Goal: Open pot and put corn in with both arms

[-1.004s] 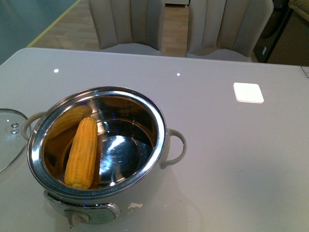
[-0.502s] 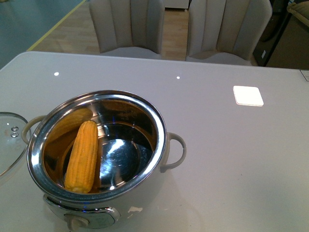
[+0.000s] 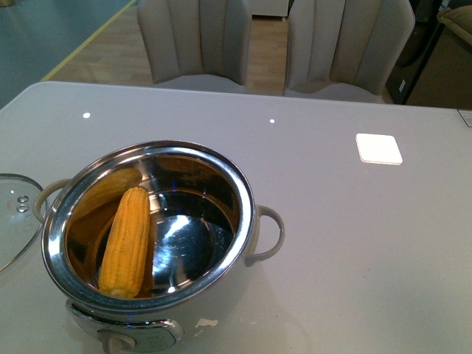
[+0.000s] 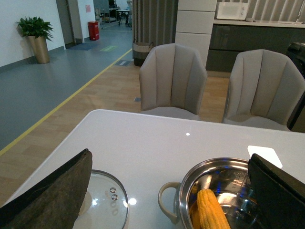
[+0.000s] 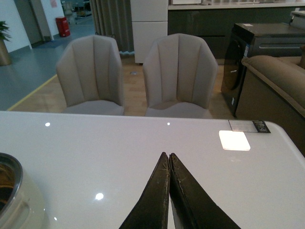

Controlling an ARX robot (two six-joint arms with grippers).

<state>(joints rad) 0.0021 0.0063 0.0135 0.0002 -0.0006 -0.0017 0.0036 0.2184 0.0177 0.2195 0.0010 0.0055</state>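
The pot (image 3: 247,193) stands uncovered at the near left of the white table, its steel bowl shining. The corn (image 3: 125,240) lies inside it, leaning against the bowl's left wall. Neither arm shows in the front view. In the left wrist view my left gripper (image 4: 169,155) is open above the table's near edge, one finger over the glass lid (image 4: 107,200) and the other over the pot (image 4: 188,179), with the corn (image 4: 212,210) seen between them. My right gripper (image 5: 167,154) is shut with nothing in it, over bare table to the right of the pot (image 5: 14,200).
The glass lid (image 3: 15,217) lies flat on the table just left of the pot. A white square patch (image 3: 379,148) sits at the table's far right. Two beige chairs (image 3: 195,40) stand behind the far edge.
The front view has shifted a little, so the table's far edge sits slightly lower. The pot, the corn and the lid keep their places.
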